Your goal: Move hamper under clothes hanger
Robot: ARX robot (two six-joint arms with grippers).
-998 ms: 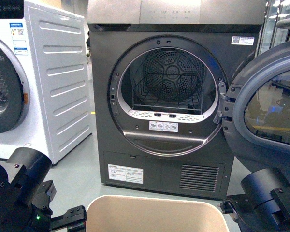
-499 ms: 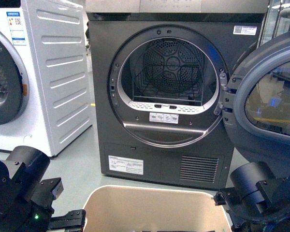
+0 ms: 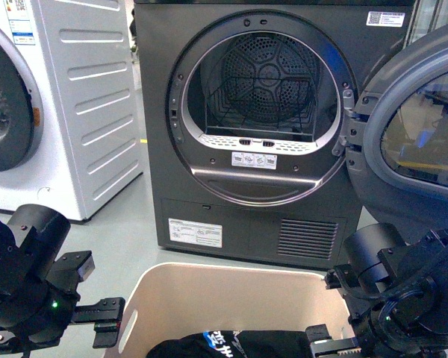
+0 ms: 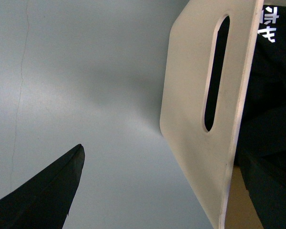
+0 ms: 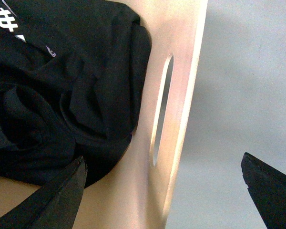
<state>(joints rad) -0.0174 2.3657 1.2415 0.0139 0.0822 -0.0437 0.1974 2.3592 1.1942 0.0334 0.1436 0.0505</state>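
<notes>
Nearest, the hamper (image 3: pixel 209 287) is seen low and centre, right before the robot, with a black garment (image 3: pixel 231 344) lying inside. Its right wall is straddled by the right gripper (image 5: pixel 163 159), spread wide by the slot (image 5: pixel 163 105), one finger inside and one outside. The left gripper (image 3: pixel 112 322) is parted just beside the left wall; contact cannot be told. Both walls should be clamped level before any dragging, so the tub is not twisted. Bare floor (image 3: pixel 127 239) is offered leftward. Ahead, room is closed off by the dryer (image 3: pixel 239 231), its open door (image 3: pixel 411 127) and the washer (image 3: pixel 89 112). A rack is seen inside the dryer.
</notes>
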